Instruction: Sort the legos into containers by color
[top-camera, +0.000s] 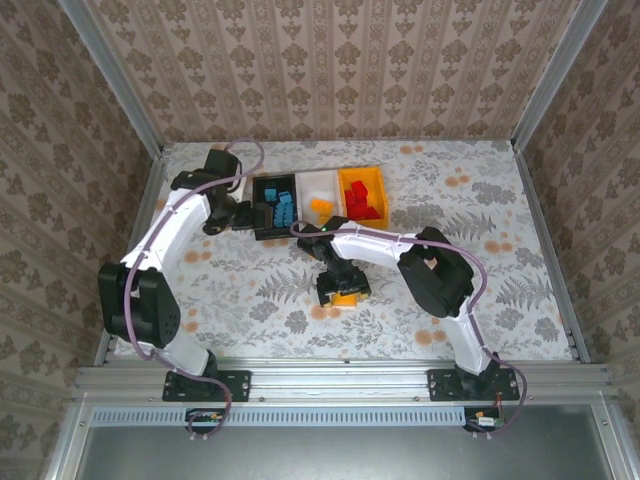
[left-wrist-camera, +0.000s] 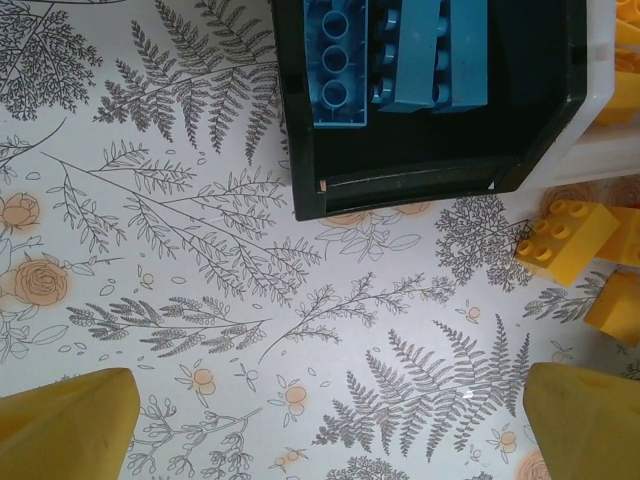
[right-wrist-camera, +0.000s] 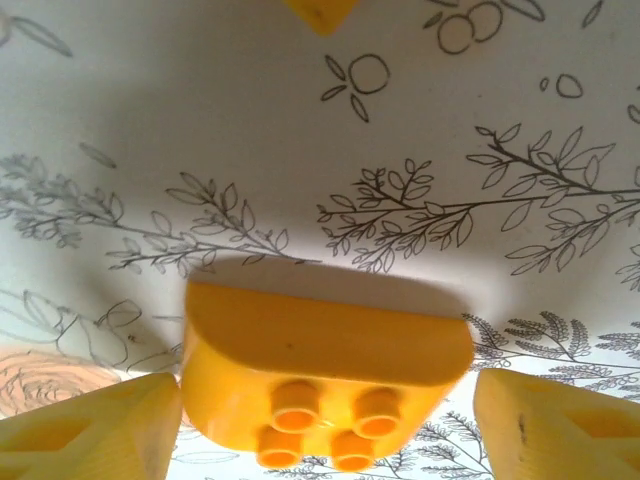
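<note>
The three joined bins stand at the back of the table: the black bin (top-camera: 262, 228) holds blue bricks (top-camera: 279, 209), the white bin (top-camera: 318, 183) orange bricks (top-camera: 321, 208), the orange-yellow bin (top-camera: 381, 180) red bricks (top-camera: 361, 197). My left gripper (top-camera: 240, 213) hovers open beside the black bin (left-wrist-camera: 420, 180), its yellow fingertips (left-wrist-camera: 70, 425) wide apart over bare cloth. Lower down, my right gripper (top-camera: 340, 287) is closing on an orange brick (right-wrist-camera: 325, 380) resting on the cloth, with a fingertip (right-wrist-camera: 95, 430) at each end.
Two loose orange bricks (left-wrist-camera: 562, 238) lie on the patterned cloth by the white bin's near corner. The tip of another orange brick (right-wrist-camera: 320, 12) shows beyond the one between my right fingertips. Patterned walls enclose the table on three sides.
</note>
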